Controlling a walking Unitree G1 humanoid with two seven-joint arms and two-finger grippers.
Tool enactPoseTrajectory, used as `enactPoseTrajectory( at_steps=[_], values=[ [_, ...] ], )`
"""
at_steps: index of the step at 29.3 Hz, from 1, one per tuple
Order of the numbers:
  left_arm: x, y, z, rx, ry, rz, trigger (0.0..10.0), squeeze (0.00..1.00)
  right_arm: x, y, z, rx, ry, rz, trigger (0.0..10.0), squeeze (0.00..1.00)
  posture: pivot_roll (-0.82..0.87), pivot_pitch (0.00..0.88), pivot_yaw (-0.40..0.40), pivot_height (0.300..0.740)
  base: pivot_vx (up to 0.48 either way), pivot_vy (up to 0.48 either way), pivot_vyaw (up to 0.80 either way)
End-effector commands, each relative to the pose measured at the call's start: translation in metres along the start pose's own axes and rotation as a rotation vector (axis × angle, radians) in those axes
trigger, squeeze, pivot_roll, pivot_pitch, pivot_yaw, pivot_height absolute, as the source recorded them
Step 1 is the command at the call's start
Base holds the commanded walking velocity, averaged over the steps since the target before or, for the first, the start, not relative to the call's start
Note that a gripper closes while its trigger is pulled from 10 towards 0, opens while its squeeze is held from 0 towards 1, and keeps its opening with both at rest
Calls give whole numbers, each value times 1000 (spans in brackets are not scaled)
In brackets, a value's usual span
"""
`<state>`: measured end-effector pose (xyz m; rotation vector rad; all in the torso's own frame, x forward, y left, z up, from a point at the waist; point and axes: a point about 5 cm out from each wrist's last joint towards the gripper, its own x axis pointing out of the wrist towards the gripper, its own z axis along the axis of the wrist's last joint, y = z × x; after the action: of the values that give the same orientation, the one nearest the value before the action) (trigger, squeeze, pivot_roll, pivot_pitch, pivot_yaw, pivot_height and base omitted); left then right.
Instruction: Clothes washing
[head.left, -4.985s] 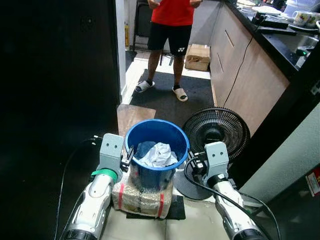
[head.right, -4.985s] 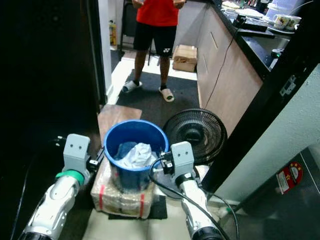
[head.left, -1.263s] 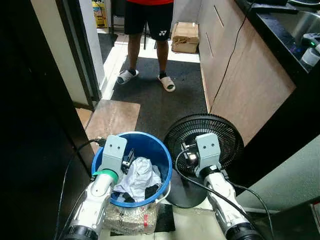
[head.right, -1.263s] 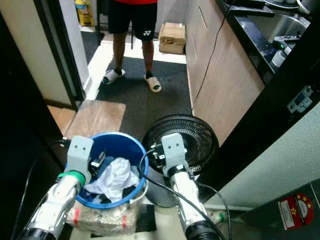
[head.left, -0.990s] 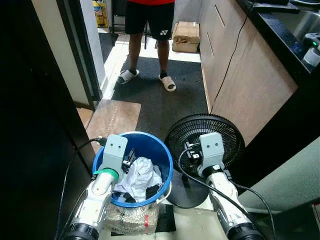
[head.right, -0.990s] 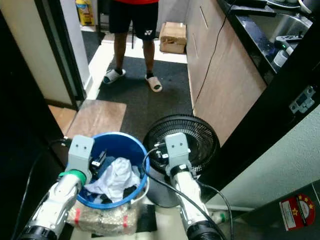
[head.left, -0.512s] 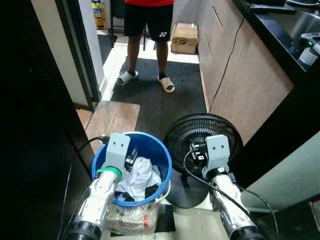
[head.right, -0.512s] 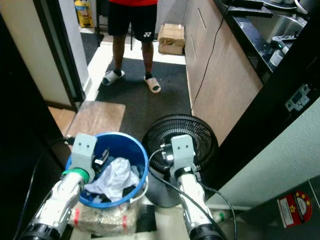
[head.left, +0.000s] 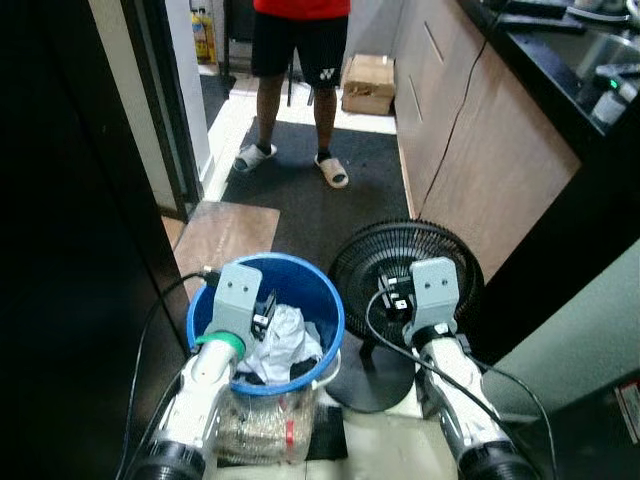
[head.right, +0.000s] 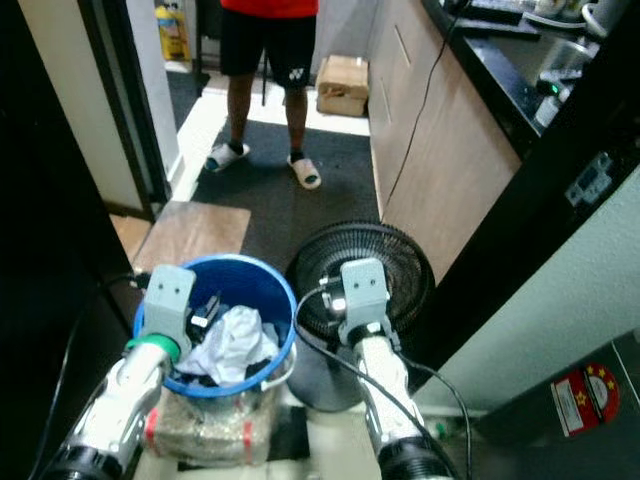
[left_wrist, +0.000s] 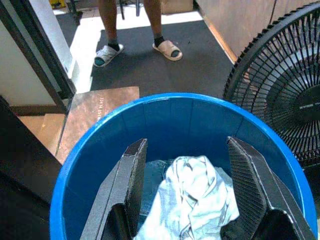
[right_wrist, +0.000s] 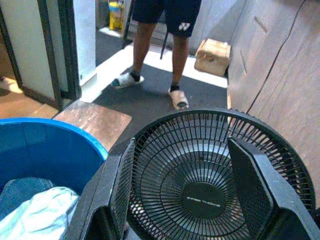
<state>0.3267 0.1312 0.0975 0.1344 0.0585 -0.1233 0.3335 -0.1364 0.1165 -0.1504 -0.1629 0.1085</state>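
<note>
Blue bucket (head.left: 300, 290) w/ clothes (head.left: 282, 340) inside (white crumpled piece on top, dark bits beside), sitting on a bubble-wrapped box (head.left: 262, 425) on the floor, just beside a black fan (head.left: 400, 262). Left gripper (left_wrist: 187, 192) over bucket's near rim, fingers (left_wrist: 131, 175) spread wide either side of the white cloth, holding nothing; right gripper (right_wrist: 182, 187) in front of fan grille, also spread wide & empty. Person (head.left: 300, 60) in red shirt, dark shorts, sandals standing on dark mat (head.left: 330, 200) well beyond, wooden cabinet front (head.left: 480, 150) to robot's right.

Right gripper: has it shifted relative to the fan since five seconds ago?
Yes. The right gripper then sat at the blue bucket's rim; now it is beside it, before the fan.
</note>
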Motion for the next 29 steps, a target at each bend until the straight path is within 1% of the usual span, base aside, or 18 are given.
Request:
enactPoseTrajectory(
  at_steps=[1,3,6,7,13,16,18,19,20,21,24,25,26,29],
  values=[
    [-3,-2,-7,-6,22,0,10000,0,-1,-6,-2,0,18,-15,10000,0,62,44,-26,630,0,0,0],
    [-3,-2,-7,-6,22,0,10000,0,-1,-6,-2,0,18,-15,10000,0,62,44,-26,630,0,0,0],
    [-1,-1,-3,-13,8,3,10000,0,-2,-9,-1,-3,11,-23,10000,0,48,30,-21,620,0,0,0],
    [1,0,-1,-13,3,6,10000,0,-3,-13,-1,-5,11,-35,10000,0,48,33,-22,610,0,0,0],
    [3,1,2,-11,-5,3,10000,0,-3,-12,1,-5,4,-34,10000,0,40,32,-14,595,0,0,0],
    [4,-1,5,-13,-11,-4,10000,0,-3,-15,4,-2,-4,-46,10000,0,44,44,-14,585,0,0,0],
    [4,-3,9,-18,-23,-11,10000,0,-1,-16,14,-7,-39,-45,10000,0,40,45,-11,575,0,0,0],
    [4,-3,9,-18,-23,-11,10000,0,-1,-16,14,-7,-39,-45,10000,0,40,45,-11,575,0,0,0],
    [4,-3,12,-22,-33,-12,10000,0,0,-16,21,-17,-67,-38,10000,0,33,45,-10,570,0,0,0],
    [4,-3,12,-22,-33,-12,10000,0,0,-16,21,-17,-67,-38,10000,0,33,45,-10,570,0,0,0],
    [6,-4,31,-43,-96,-16,10000,0,6,-20,43,-10,-137,-39,10000,0,34,47,-14,555,0,0,0],
    [6,-4,31,-43,-96,-16,10000,0,6,-20,43,-10,-137,-39,10000,0,34,47,-14,555,0,0,0],
    [7,-4,38,-47,-116,-14,10000,0,7,-20,47,-8,-150,-38,10000,0,36,49,-16,550,0,0,0],
    [8,-4,42,-49,-127,-13,10000,0,8,-21,49,-8,-156,-37,10000,0,36,49,-16,545,0,0,0]
  ],
)
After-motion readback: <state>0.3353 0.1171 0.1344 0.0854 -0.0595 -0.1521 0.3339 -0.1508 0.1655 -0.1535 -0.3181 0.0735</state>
